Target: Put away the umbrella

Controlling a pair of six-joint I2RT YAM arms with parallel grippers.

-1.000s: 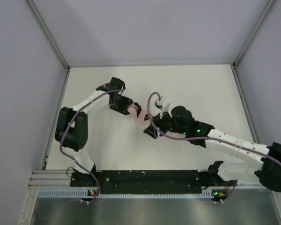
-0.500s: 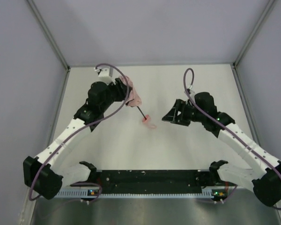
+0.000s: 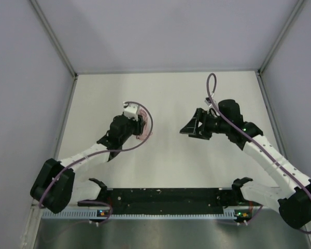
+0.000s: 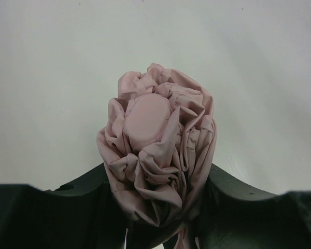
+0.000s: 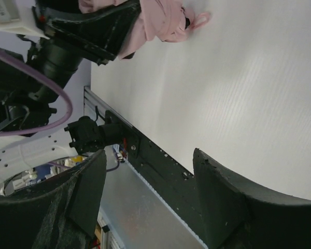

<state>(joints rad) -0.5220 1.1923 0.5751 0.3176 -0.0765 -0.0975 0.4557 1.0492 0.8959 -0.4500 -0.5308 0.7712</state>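
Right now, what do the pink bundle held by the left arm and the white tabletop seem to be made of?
Pale pink bunched umbrella: thin matte fabric, probably synthetic, judging by its soft crumpled folds. White tabletop: matte, faintly lined sheet, perhaps plastic or laminate; unclear. Black left fingers clamping the umbrella: matte, moulded-looking, probably plastic.

Top view: bright, even, diffuse overhead light; only faint soft shadows on the table [image 3: 171, 171], no glare, overall res. slightly soft. Left wrist view: umbrella [image 4: 155, 150] fabric sharp w/ clear fold shadows; left fingers [image 4: 52, 212] at btm underexposed, no surface detail. Right wrist view: right fingers [image 5: 223, 202] close to lens, blurred & grainy; table nearly washed out.
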